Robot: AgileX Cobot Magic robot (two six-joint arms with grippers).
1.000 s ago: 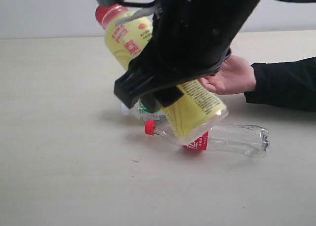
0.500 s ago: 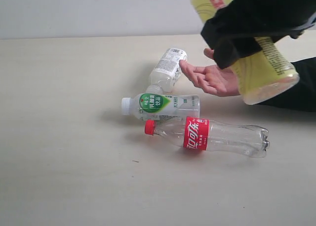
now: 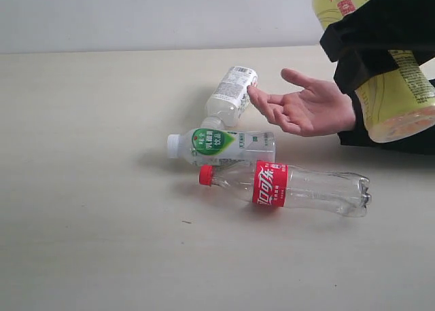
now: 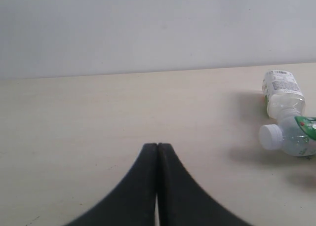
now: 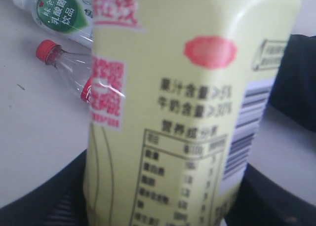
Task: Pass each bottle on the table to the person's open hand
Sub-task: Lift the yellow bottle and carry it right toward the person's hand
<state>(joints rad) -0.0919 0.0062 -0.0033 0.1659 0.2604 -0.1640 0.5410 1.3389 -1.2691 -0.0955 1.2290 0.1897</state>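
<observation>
In the exterior view the right gripper is clamped across the middle of the yellow bottle. It holds the bottle tilted in the air, base down, over the black sleeve and to the right of the person's open hand. Bottle and palm are apart. The hand is palm up with fingers spread. Its fingertips reach the edge of the barcode-labelled whitish bottle, though contact cannot be told. That bottle lies on the table, neck toward the green-labelled whitish bottle, which lies on its side, white cap leftward. Just in front lies the Coca-Cola bottle, clear and apparently empty, red cap on.

The left wrist view shows the left gripper with its fingers pressed together, holding nothing, well above the table. Both whitish bottles lie off to one side.

The right wrist view is filled by the yellow bottle's printed wrap, which hides its contents.
</observation>
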